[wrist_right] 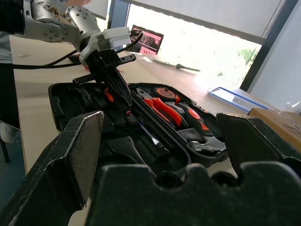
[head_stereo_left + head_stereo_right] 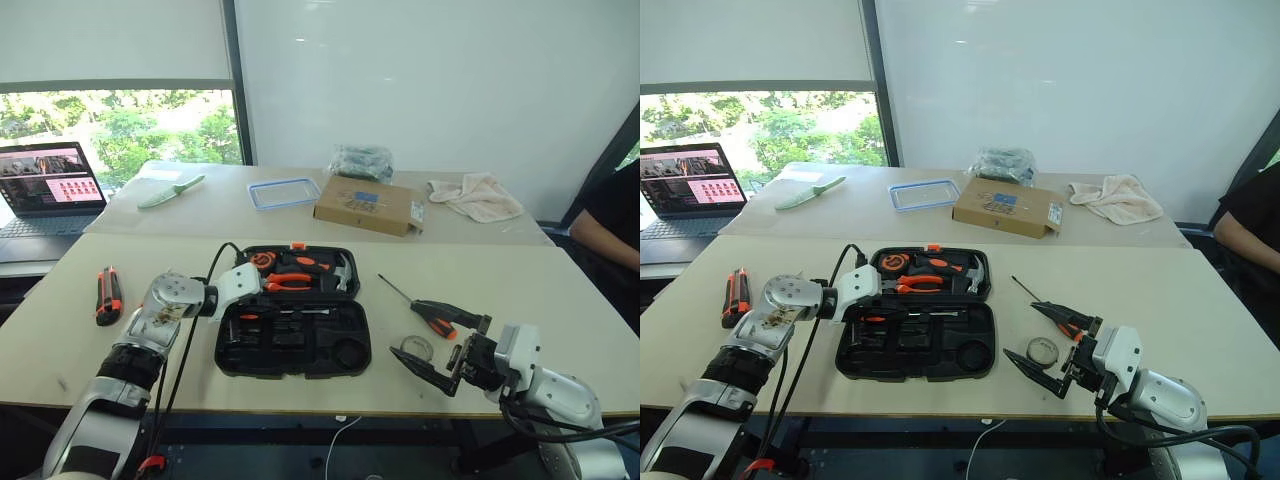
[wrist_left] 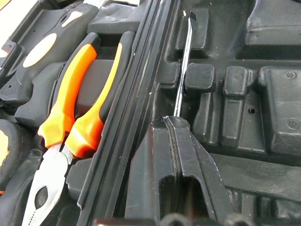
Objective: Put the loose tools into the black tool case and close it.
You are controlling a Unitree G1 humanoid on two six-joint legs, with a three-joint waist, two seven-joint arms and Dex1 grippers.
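- Right gripper (image 2: pixel 432 368) hovers at the near desk (image 2: pixel 560 290) edge, its jaws spread wide with nothing between them.
- Just beyond those jaws lies a small tape roll (image 2: pixel 416 349), and a little farther a black-and-orange screwdriver (image 2: pixel 432 310), its metal shaft pointing away toward the case.
- Left gripper (image 1: pixel 123 92) reaches down into the open black tool case (image 2: pixel 292 312), jaws pressed together; a thin metal screwdriver shaft (image 3: pixel 182 70) runs out from their tips along a moulded slot, but whether they pinch it I cannot tell.
- Beside these jaws, across the hinge ridge, orange-handled pliers (image 3: pixel 75 117) sit in the lid half, with a hammer (image 2: pixel 343 270) and a tape measure (image 2: pixel 263 261) farther on.
- Well off to the outer side of the left arm, a chunky black-and-orange utility knife (image 2: pixel 108 294) lies loose on the desk.
- On the far desk rest a pale green knife (image 2: pixel 170 191), a clear lid (image 2: pixel 284 192), a cardboard box (image 2: pixel 368 204) and a crumpled cloth (image 2: pixel 477 195); a laptop (image 2: pixel 48 186) stands open at the left.
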